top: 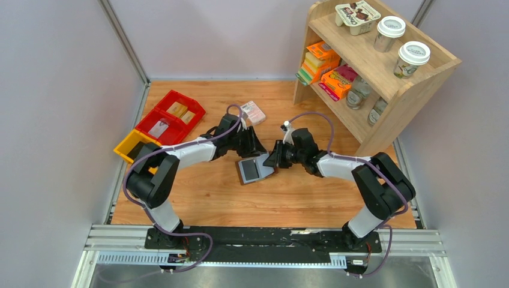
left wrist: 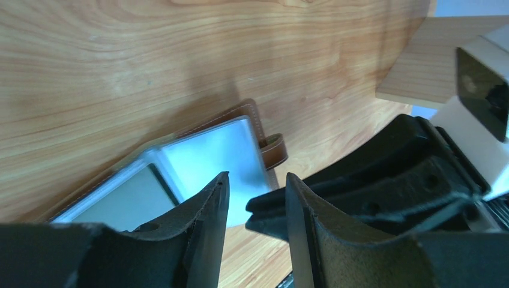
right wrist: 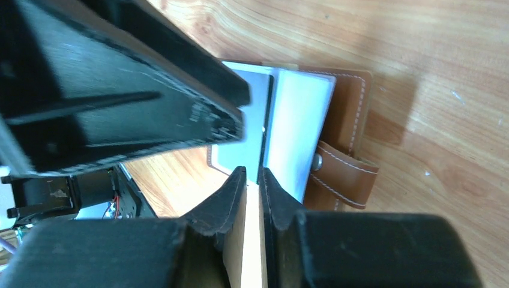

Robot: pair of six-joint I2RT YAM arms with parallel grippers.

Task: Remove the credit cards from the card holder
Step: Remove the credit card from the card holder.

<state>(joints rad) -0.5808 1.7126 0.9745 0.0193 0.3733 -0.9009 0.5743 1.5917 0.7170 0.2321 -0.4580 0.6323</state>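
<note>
One light wooden worktop (top: 198, 198), with a pale wooden shelf unit (top: 360, 48) at its far right corner and red and yellow plastic bins (top: 178, 97) along its left edge. At mid-worktop, left gripper (left wrist: 258, 175) poised just above a small brown leather folding card holder (top: 255, 170), fingers moderately apart, gripping nothing. Right gripper (right wrist: 252, 171) just above the holder's pale pocket edge, fingers drawn nearly together; any grip there impossible to tell. Holder lying open and flat, blue-grey pockets upward, brown snap tab (right wrist: 342, 174) on its outer edge. Credit cards indistinguishable from the pockets.
</note>
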